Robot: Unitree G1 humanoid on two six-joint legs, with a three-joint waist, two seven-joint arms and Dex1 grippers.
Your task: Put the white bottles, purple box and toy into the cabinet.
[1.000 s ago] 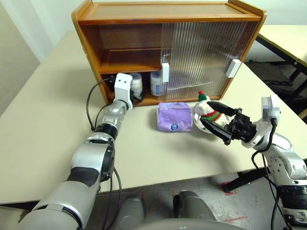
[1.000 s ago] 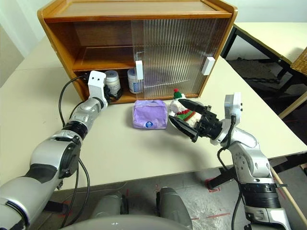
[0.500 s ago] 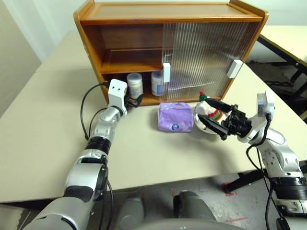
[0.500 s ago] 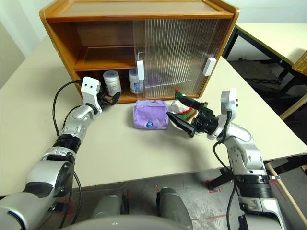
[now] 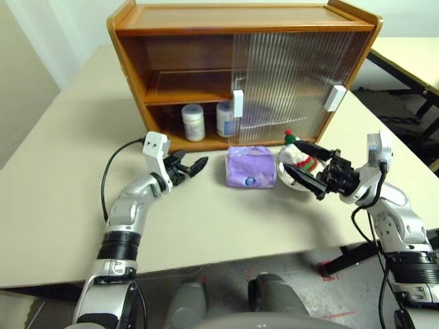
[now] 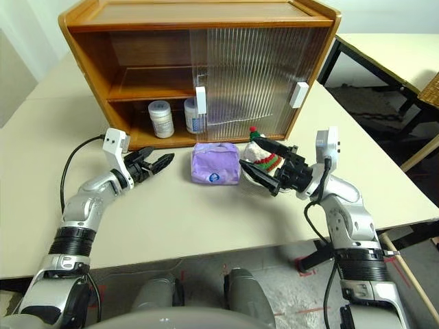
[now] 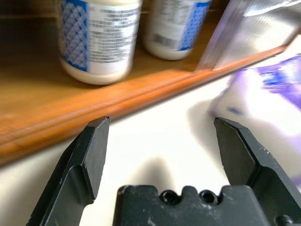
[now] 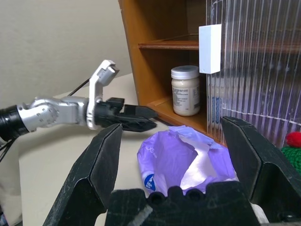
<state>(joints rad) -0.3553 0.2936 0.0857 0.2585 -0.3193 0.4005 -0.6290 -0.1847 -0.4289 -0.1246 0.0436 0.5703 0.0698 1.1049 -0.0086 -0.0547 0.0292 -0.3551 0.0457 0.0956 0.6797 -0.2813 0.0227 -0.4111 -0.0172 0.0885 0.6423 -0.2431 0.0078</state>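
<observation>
Both white bottles (image 5: pixel 193 122) sit inside the cabinet (image 5: pixel 130 48). Our left claw (image 5: pixel 191 166) and right claw (image 5: pixel 308 168) are spread and empty; we risk knocking the toy (image 5: pixel 296 153) off its silver bowl (image 5: pixel 289 179) when grabbing.

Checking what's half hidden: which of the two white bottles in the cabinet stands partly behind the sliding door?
The right-hand white bottle, beside the door's white handle; the left bottle stands fully in the open.

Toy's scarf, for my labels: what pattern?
Red and green stripes on the toy, best in the right eye view.

Glossy wooden cabinet (image 5: pixel 180 27) with ribbed translucent doors (image 5: pixel 288 75); matt table (image 5: pixel 62 178); soft purple box (image 5: pixel 250 166).
</observation>
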